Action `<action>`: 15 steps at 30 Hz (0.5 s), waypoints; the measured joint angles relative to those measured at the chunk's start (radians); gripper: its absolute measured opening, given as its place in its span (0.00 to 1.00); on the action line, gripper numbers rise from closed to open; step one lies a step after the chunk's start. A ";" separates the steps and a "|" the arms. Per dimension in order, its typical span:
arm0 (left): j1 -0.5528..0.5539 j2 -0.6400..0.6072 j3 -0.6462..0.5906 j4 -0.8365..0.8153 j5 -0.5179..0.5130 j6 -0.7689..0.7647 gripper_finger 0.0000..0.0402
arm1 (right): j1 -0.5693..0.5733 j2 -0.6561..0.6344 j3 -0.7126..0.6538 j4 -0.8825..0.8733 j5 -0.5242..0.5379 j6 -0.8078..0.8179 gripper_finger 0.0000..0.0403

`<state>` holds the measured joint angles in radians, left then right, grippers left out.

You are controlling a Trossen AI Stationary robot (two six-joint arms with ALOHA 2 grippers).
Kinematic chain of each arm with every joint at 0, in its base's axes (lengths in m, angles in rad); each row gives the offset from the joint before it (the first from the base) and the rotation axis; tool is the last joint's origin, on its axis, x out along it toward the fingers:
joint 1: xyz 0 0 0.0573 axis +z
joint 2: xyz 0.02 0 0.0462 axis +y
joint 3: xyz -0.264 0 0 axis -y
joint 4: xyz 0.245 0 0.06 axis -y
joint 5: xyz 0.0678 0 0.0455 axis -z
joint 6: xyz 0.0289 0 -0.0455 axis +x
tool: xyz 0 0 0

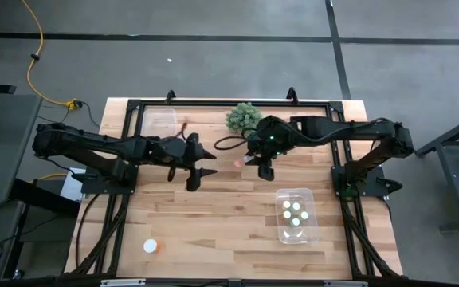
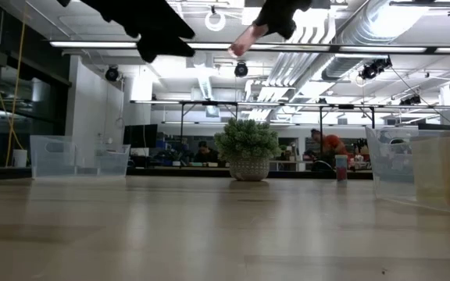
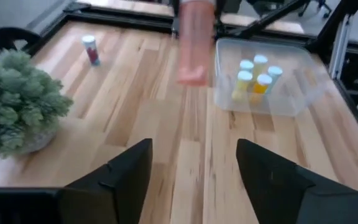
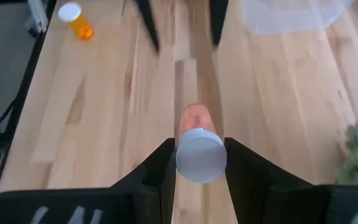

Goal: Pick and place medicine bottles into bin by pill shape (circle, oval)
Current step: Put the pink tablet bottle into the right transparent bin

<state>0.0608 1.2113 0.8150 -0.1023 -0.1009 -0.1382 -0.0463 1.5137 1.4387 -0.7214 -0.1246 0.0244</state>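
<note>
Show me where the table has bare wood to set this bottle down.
Widest bare wood: between the lone bottle near the front left and the clear bin holding five bottles. Crowded at mid-table: the open left tool faces the right tool, shut on a bottle, beside the plant.

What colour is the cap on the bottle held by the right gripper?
White cap on an orange bottle; clearest in the right wrist view.
</note>
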 joint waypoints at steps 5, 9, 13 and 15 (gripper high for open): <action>0.000 -0.095 0.000 -0.050 -0.027 -0.004 0.59 | 0.021 -0.053 0.000 -0.144 -0.021 0.070 0.25; 0.000 -0.160 0.000 -0.051 -0.059 -0.046 0.60 | 0.086 -0.068 0.000 -0.266 -0.081 0.190 0.25; 0.000 -0.186 0.000 -0.051 -0.086 -0.084 0.63 | 0.207 -0.069 -0.013 -0.351 -0.106 0.318 0.25; -0.001 -0.186 0.000 -0.051 -0.098 -0.094 0.64 | 0.280 -0.067 -0.039 -0.367 -0.108 0.403 0.25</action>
<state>0.0601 1.0250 0.8154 -0.1536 -0.1993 -0.2326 0.2333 1.4466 1.4002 -1.0884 -0.2330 0.4274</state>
